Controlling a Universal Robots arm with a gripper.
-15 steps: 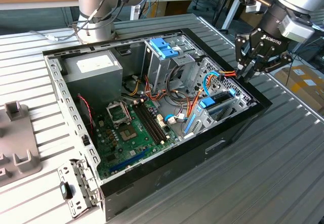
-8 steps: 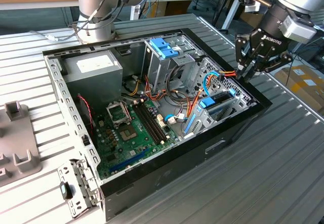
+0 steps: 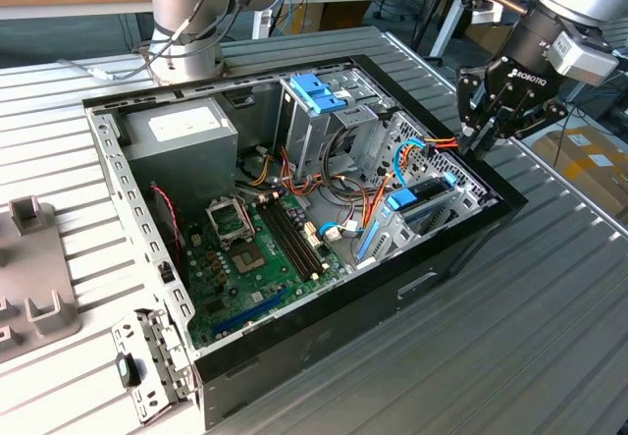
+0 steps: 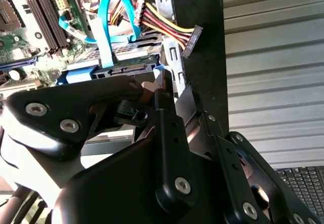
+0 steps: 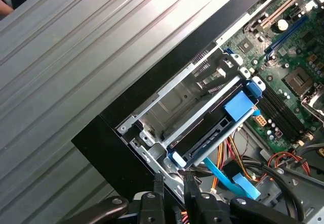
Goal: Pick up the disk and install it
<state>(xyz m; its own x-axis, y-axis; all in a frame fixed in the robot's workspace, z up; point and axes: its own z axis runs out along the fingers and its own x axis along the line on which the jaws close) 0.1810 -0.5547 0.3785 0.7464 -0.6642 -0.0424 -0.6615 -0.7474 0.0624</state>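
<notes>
The disk [image 3: 420, 199], a dark flat drive in a bright blue carrier, lies in the low drive bay at the corner of the open computer case [image 3: 471, 234] on the exterior view's right. Both wrist views show it seated between the bay's metal rails [image 5: 215, 130], and a flat blue cable [image 4: 109, 32] runs to its connector end [image 4: 126, 71]. My gripper [image 3: 478, 145] hangs just above the case's rim beside that bay. Its fingers [image 5: 173, 181] are partly open with nothing between them, and it is not touching the disk [image 4: 172, 95].
A tall metal drive cage with a blue clip [image 3: 319, 91] stands mid-case, with the grey power supply [image 3: 182, 135] to its left and the green motherboard [image 3: 255, 248] in front of it on the exterior view. Orange and yellow cables [image 4: 162, 24] crowd the bay. A grey fixture [image 3: 34, 288] and a loose bracket [image 3: 147, 356] lie on the ribbed table.
</notes>
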